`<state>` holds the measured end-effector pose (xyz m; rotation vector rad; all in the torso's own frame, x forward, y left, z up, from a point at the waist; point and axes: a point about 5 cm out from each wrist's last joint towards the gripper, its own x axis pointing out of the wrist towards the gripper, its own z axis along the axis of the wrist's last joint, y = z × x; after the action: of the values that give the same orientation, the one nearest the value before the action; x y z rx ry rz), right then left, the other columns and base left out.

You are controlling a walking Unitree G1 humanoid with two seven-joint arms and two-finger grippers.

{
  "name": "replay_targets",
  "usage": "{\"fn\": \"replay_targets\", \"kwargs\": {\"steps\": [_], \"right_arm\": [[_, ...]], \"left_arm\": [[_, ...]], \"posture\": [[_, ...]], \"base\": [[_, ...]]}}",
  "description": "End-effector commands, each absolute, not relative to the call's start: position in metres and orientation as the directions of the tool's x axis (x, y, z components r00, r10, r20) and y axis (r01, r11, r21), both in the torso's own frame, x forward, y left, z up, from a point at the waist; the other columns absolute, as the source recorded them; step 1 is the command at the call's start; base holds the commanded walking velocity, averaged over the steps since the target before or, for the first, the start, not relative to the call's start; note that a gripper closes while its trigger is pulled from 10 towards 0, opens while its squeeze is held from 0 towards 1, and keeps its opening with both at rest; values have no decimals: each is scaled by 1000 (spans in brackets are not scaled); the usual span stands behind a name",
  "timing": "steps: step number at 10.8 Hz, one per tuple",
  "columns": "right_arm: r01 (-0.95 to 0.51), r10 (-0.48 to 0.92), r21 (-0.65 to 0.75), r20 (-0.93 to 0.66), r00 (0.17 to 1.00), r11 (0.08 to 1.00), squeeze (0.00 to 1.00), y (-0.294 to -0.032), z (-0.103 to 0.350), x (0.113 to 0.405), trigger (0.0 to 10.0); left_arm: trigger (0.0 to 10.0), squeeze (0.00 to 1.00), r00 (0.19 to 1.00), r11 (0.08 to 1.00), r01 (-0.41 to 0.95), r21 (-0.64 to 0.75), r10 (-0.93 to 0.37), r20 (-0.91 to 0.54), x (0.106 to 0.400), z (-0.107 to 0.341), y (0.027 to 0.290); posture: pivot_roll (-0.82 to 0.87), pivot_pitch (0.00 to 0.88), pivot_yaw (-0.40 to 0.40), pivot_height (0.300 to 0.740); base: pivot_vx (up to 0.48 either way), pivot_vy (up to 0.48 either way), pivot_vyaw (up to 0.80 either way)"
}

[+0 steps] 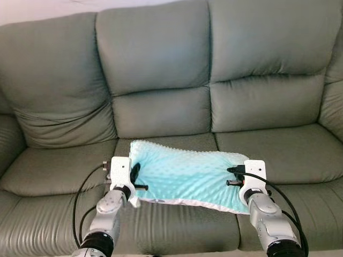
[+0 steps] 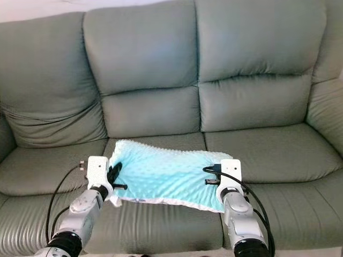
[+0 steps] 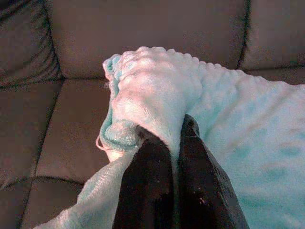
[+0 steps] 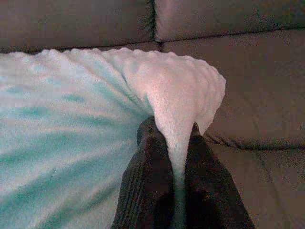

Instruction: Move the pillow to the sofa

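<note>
A light turquoise dotted pillow (image 1: 185,174) is held up over the middle seat cushion of the grey-green sofa (image 1: 161,64). My left gripper (image 1: 136,179) is shut on the pillow's left edge, the fabric pinched between its black fingers (image 3: 147,181). At the opposite end my right gripper (image 1: 233,176) is shut on the pillow's right corner, a fold of it squeezed between the fingers (image 4: 150,181). The pillow's front edge hangs free, held between both arms.
The sofa has three seat cushions and three back cushions; the left seat (image 1: 53,171) and right seat (image 1: 289,150) carry nothing. Black cables (image 1: 80,198) loop from each wrist over the sofa front.
</note>
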<state>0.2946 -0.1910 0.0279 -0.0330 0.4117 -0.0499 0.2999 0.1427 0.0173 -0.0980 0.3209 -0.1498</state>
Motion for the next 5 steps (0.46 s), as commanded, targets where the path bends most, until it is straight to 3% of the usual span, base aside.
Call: {"fn": "replay_targets", "kwargs": {"steps": [1, 5], "right_arm": [[41, -52, -36, -374, 926, 999, 0, -188, 31, 297, 10000], [-115, 98, -25, -363, 927, 993, 0, -171, 30, 303, 10000]], "left_arm": [[10000, 0, 940, 989, 97, -112, -128, -315, 297, 14, 153], [10000, 0, 920, 999, 41, -36, -52, -387, 297, 5, 170]], "posture": [[-184, 168, 147, 740], [-195, 217, 157, 740]], "base": [[0, 0, 0], [0, 0, 0]]}}
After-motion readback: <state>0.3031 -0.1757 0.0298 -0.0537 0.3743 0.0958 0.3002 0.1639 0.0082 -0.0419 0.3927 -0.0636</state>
